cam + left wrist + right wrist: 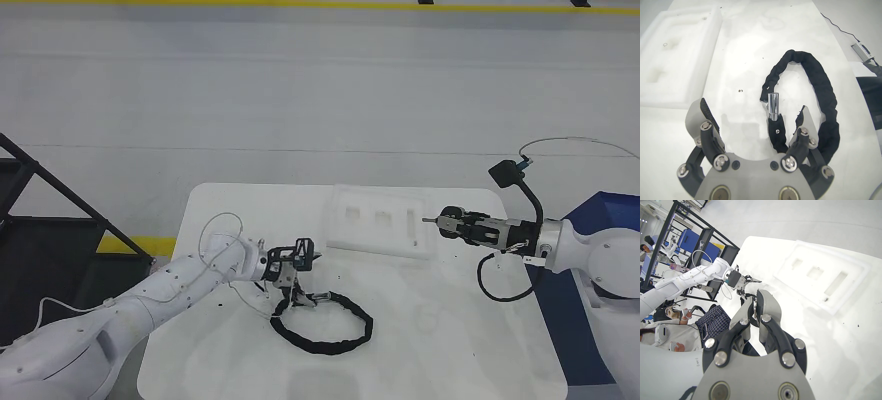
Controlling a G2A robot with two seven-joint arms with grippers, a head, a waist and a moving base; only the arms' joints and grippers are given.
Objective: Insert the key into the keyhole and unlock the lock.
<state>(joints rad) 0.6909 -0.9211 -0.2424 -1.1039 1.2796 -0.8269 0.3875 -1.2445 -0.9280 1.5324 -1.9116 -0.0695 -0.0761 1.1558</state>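
Currently we count one chain lock [827, 89], a black sleeved loop lying on the table [450, 340] left of centre, on the near side of the foam tray [380, 243]. We count one chrome cylinder [773, 105] at one sleeve end. We cannot make out a keyhole on it. The other sleeve end is in sight right beside the cylinder, clear of the fingers of the left gripper [755, 113].

The left gripper is released, jaws spread wide. It sits low over the loop, with the chrome cylinder between its two fingers and apart from both pads. One finger overlaps the sleeve; we cannot tell whether it touches.

The right gripper [755, 298] is clenched, pads drawn nearly together, well apart from the lock and to its right, over the right end of the foam tray. In the top view a slim stub projects from its tips, which we read as the key [430, 219]. It is too small to confirm its shape, and in the right wrist view the pads hide it.

We count one foam tray with three recesses, at the far centre of the table.
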